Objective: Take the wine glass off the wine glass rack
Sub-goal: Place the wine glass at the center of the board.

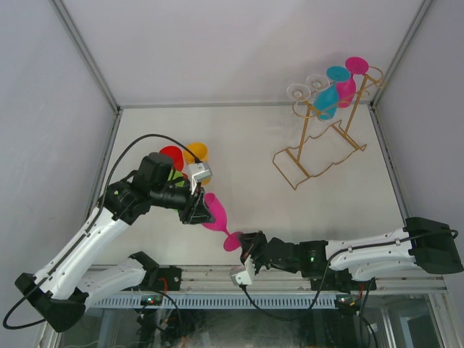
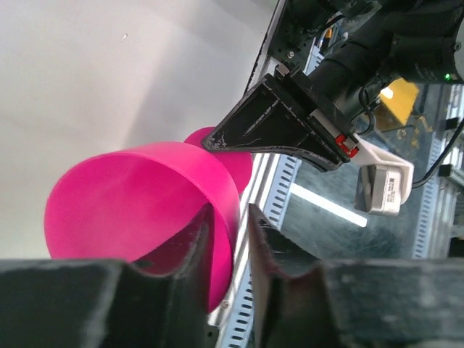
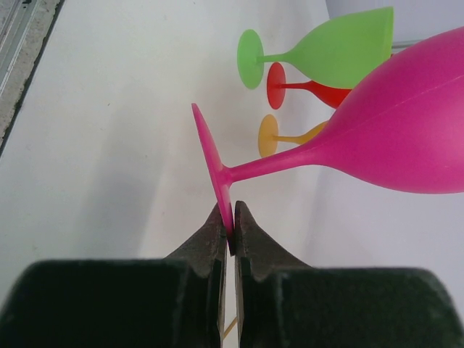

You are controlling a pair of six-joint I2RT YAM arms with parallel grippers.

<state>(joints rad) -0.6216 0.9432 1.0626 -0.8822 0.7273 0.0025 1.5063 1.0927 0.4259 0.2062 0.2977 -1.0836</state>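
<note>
Wine glass (image 1: pixel 216 212), magenta, sideways at lower centre, well apart from wine glass rack (image 1: pixel 304 134) at upper right. Straddled at bowl rim by left gripper (image 1: pixel 200 209), still closing; pinched at foot by right gripper (image 3: pixel 230 216), closed on it.

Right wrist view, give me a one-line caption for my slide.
Right gripper pinches the pink wine glass by its foot; green glass, red glass, orange glass beyond.

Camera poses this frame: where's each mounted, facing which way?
Top external: above and behind the robot, looking down at the table, wine glass rack, left arm, right arm.
Left wrist: on left claw, facing the pink wine glass bowl and right claw; own fingers show.
Right wrist: behind its fingers, facing green glass; pinches the pink foot.
Shared: all see the pink wine glass.
</note>
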